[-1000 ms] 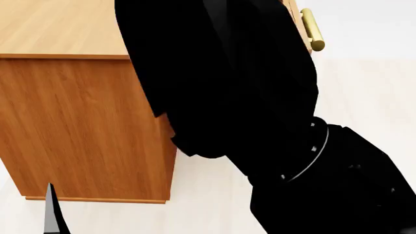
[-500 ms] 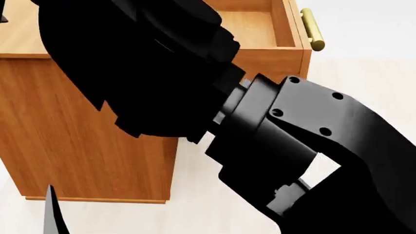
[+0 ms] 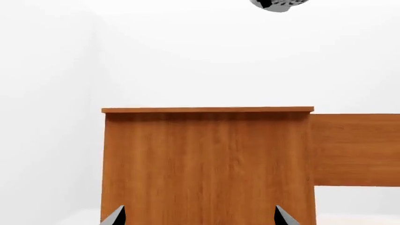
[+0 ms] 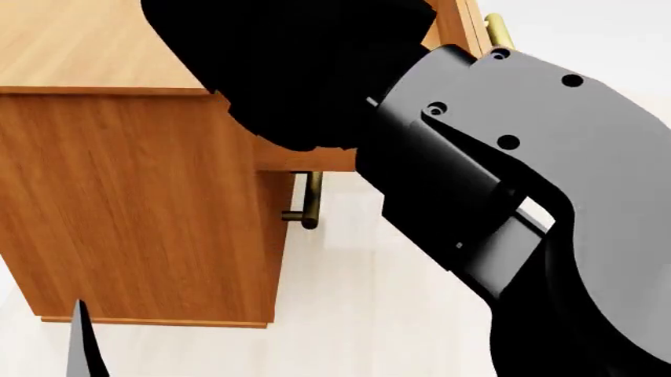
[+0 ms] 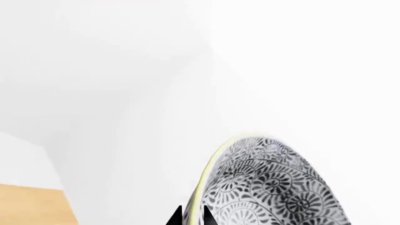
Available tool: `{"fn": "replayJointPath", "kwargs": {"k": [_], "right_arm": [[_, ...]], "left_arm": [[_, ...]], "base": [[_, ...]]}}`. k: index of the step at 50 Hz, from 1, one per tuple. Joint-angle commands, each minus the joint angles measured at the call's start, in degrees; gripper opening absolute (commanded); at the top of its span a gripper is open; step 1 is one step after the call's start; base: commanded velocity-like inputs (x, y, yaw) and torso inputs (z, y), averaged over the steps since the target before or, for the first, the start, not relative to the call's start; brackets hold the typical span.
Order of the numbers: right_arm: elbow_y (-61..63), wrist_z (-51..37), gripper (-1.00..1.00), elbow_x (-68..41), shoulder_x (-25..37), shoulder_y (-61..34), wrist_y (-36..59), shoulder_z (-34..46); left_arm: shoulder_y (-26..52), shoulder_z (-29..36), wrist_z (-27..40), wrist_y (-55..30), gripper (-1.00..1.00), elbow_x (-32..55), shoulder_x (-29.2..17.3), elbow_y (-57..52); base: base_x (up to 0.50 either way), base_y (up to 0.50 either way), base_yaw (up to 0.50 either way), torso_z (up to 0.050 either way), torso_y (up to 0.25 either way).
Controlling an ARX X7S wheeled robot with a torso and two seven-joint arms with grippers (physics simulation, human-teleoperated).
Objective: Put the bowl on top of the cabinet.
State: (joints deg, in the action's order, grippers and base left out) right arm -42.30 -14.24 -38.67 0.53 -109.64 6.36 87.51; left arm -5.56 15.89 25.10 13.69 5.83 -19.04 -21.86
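The bowl [image 5: 275,187], white with a dense dark floral pattern, fills the lower part of the right wrist view, seen edge-on. My right gripper [image 5: 192,219] is shut on its rim, one fingertip on each side. In the left wrist view a sliver of the bowl [image 3: 278,4] hangs high above the flat top of the orange-brown cabinet [image 3: 206,159]. My left gripper [image 3: 200,220] is open and empty, facing the cabinet's side. In the head view my black right arm [image 4: 472,173] reaches over the cabinet [image 4: 126,196] and hides the bowl.
The cabinet's top drawer [image 3: 356,150] stands pulled out, its brass handle [image 4: 498,31] at the far end. A lower drawer's brass handle [image 4: 307,200] shows under the arm. Pale floor [image 4: 346,314] and white walls surround the cabinet. One left fingertip [image 4: 84,345] shows low in the head view.
My right arm has swung across the head view; its forearm now lies over the open drawer, and the lower drawer handle has come into sight. The left fingertip has not moved.
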Motion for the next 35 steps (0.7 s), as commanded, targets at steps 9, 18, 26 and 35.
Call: {"fn": "replayJointPath", "kwargs": {"k": [9,18,26,35], "right_arm": [[1.31,8.72,-1.00,-1.84,-0.53,-0.43,-3.25,1.06],[1.47,15.18,-1.00,7.89,-0.53,1.56,-6.87,1.23],[1.88,20.86,-1.00,15.66,-0.53,3.60,-11.28,1.43],[1.90,22.92,-1.00,17.54,-0.53,4.02,-12.73,1.41]], "left_arm": [[-0.73,-0.19,-1.03,1.08,1.00,2.54,-0.51,-0.96],[-0.94,0.24,-1.00,1.30,1.00,2.29,-0.58,-0.90],[-0.98,0.36,-0.88,1.23,1.00,2.34,-0.73,-1.05],[-1.00,0.76,-0.87,1.19,1.00,2.28,-0.79,-1.01]], "base": [[0.00,0.00,0.00,0.000,0.000],[0.00,0.00,0.00,0.000,0.000],[0.00,0.00,0.00,0.000,0.001],[0.00,0.00,0.00,0.000,0.000]]}}
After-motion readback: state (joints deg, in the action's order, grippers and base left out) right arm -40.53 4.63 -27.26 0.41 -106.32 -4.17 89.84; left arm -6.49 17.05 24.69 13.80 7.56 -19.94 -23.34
